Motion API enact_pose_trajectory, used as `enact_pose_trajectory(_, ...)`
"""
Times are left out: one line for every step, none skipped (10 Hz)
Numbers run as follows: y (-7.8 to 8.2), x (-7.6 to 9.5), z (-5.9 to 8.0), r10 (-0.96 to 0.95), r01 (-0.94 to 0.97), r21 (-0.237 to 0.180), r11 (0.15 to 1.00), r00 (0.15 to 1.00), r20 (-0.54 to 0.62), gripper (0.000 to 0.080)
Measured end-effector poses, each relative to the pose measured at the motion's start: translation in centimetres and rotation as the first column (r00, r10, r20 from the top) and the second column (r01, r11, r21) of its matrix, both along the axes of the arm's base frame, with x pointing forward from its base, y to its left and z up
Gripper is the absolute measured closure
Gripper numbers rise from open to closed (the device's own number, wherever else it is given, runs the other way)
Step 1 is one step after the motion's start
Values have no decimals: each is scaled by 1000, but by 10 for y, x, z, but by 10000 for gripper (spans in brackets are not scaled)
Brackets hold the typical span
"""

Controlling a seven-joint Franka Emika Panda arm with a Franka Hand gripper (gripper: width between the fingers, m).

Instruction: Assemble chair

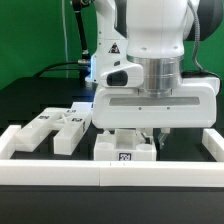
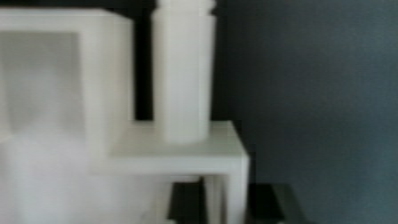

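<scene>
My gripper (image 1: 127, 138) is low over a white blocky chair part (image 1: 124, 150) that stands just behind the front rail and carries a tag on its front face. In the wrist view my gripper (image 2: 226, 200) has its two dark fingers (image 2: 183, 202) on either side of a narrow white wall of that part (image 2: 178, 150), and it looks shut on it. A white upright bar (image 2: 183, 70) rises from the part's slab, with a white frame piece (image 2: 71, 80) beside it. More white tagged chair parts (image 1: 60, 125) lie at the exterior view's left.
The long low white border rail (image 1: 100, 172) runs along the front and up both sides. Black cables hang behind the arm at the back, in front of a green backdrop. The table top is black.
</scene>
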State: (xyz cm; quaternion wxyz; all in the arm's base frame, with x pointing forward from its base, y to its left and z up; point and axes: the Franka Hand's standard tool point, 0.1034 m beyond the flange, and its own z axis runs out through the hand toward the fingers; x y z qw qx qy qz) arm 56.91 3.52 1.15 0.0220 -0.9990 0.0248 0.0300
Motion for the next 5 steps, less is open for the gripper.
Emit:
enact_pose_trajectory(0,0,0,0,0,0,1000,1000,0,766)
enact_pose_trajectory(0,0,0,0,0,0,1000,1000,0,766)
enact_pose_trajectory(0,0,0,0,0,0,1000,1000,0,766)
enact_pose_trajectory(0,0,0,0,0,0,1000,1000,0,766)
enact_pose_trajectory(0,0,0,0,0,0,1000,1000,0,766)
